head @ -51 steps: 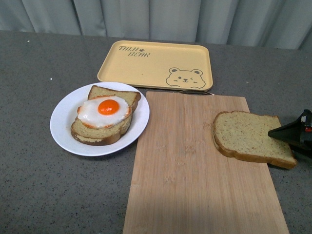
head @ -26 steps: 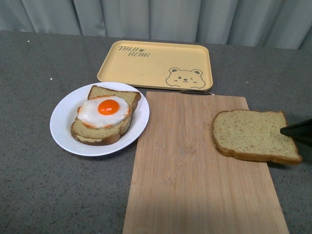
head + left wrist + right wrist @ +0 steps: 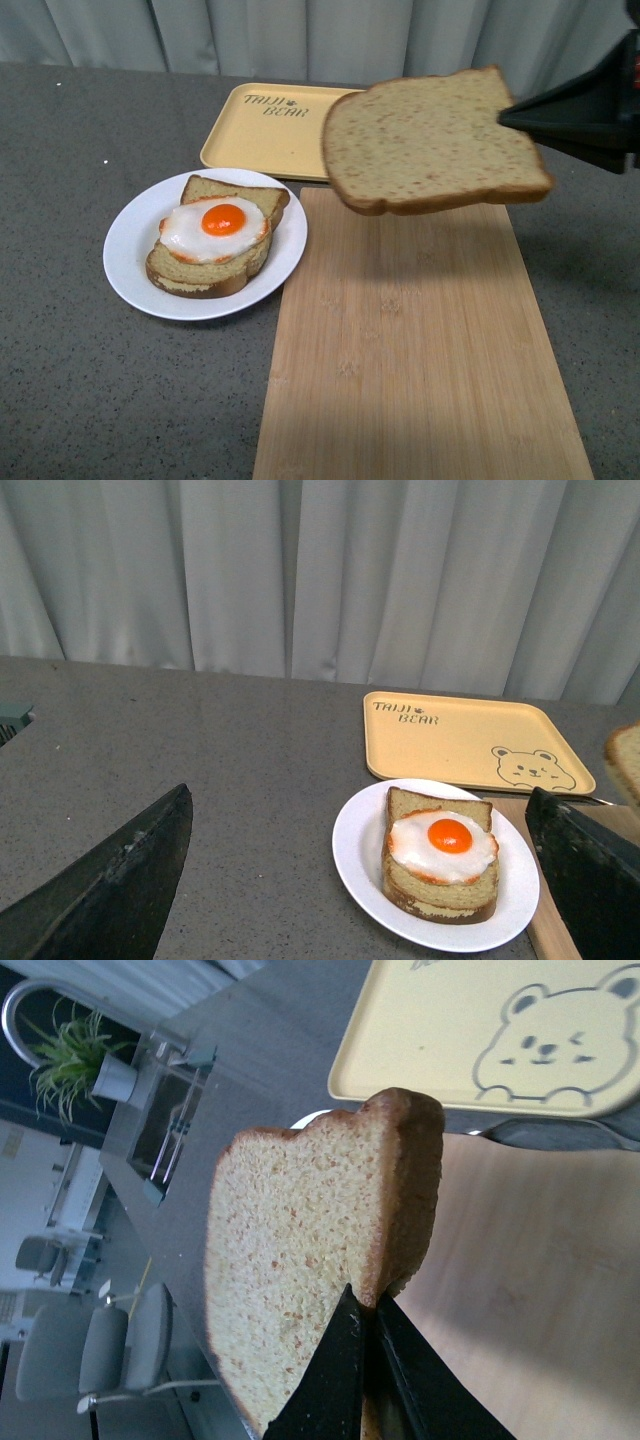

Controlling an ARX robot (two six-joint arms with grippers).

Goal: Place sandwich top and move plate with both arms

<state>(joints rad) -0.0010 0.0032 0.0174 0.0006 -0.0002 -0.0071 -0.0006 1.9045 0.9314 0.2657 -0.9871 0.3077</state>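
Observation:
The sandwich top (image 3: pixel 430 140), a large tan speckled bread slice, hangs in the air above the far end of the cutting board. My right gripper (image 3: pixel 508 118) is shut on its right edge; the right wrist view shows the slice (image 3: pixel 300 1270) pinched between the fingers (image 3: pixel 335 1360). The white plate (image 3: pixel 130 240) lies left of the board with two bread slices and a fried egg (image 3: pixel 215 228) on it. My left gripper (image 3: pixel 360 880) is open, with the plate (image 3: pixel 360 845) in front of it, apart from it. The left arm is out of the front view.
A bamboo cutting board (image 3: pixel 410 350) lies on the grey counter, right of the plate. A yellow bear-printed tray (image 3: pixel 270 130) sits behind both, partly hidden by the lifted slice. Curtains hang behind the counter.
My right gripper has lifted the sandwich top off the cutting board's right side and carried it up and leftward. The plate and egg have not moved.

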